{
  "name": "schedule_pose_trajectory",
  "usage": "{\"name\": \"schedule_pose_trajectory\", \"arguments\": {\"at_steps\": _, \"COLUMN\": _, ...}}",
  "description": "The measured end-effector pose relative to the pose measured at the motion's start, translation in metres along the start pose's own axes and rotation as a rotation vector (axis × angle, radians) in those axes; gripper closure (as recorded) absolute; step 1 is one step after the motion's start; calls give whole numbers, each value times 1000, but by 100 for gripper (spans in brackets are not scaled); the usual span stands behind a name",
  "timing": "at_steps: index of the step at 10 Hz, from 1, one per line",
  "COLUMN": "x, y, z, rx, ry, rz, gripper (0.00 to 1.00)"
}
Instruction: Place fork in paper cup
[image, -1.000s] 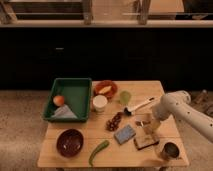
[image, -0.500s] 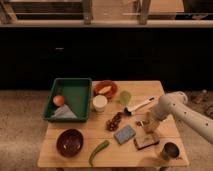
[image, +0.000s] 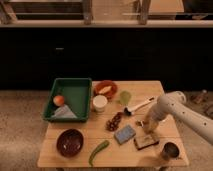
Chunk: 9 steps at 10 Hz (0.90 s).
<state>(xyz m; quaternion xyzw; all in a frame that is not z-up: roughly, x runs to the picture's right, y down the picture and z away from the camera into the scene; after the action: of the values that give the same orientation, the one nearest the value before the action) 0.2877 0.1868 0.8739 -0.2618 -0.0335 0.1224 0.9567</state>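
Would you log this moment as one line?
gripper: low over wooden table's right half, near long white-handled utensil | short white paper cup: upright beside green tray | thin metal fork: not discernible

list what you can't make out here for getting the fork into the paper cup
- Fork: camera view, not discernible; the hand, low over the table's right half beside the blue block, covers that spot.
- Paper cup: camera view, too small to tell whether its pale top is a lid or an opening.
- Arm: camera view, cut off by the right edge; base unseen.
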Motion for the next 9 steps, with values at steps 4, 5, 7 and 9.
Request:
{"name": "schedule_pose_trajectory", "arguments": {"at_steps": 4, "x": 2, "y": 2, "z": -1, "rx": -7, "ry": 2, "rz": -4, "gripper": 100}}
{"name": "schedule_pose_trajectory", "arguments": {"at_steps": 5, "x": 2, "y": 2, "z": 0, "rx": -6, "ry": 2, "rz": -8, "gripper": 100}}
{"name": "schedule_pose_trajectory", "arguments": {"at_steps": 7, "x": 3, "y": 2, "z": -1, "rx": -5, "ry": 4, "rz": -10, "gripper": 100}}
{"name": "schedule_pose_trajectory", "arguments": {"at_steps": 9, "x": 3, "y": 1, "z": -1, "rx": -6, "ry": 4, "rz": -11, "gripper": 100}}
